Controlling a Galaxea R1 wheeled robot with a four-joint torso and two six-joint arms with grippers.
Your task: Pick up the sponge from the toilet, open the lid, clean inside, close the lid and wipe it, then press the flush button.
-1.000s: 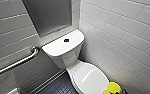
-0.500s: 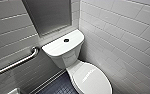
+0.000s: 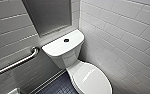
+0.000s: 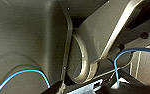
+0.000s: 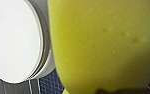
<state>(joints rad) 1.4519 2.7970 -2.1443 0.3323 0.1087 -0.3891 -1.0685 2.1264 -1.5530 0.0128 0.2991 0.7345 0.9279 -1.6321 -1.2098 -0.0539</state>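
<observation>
Sponge [image 5: 103, 45] close before right tool (grip hidden), lid [image 3: 92, 77] shut

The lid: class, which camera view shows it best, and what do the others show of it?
The head view: the lid lies shut, nearly its whole oval visible in front of the tank. The right wrist view catches one side of it beside the sponge.

White toilet [image 3: 66, 58], lid [image 3: 92, 78] closed, dark flush button [image 3: 66, 40] on top; yellow sponge [image 5: 103, 45] nearby.
</observation>
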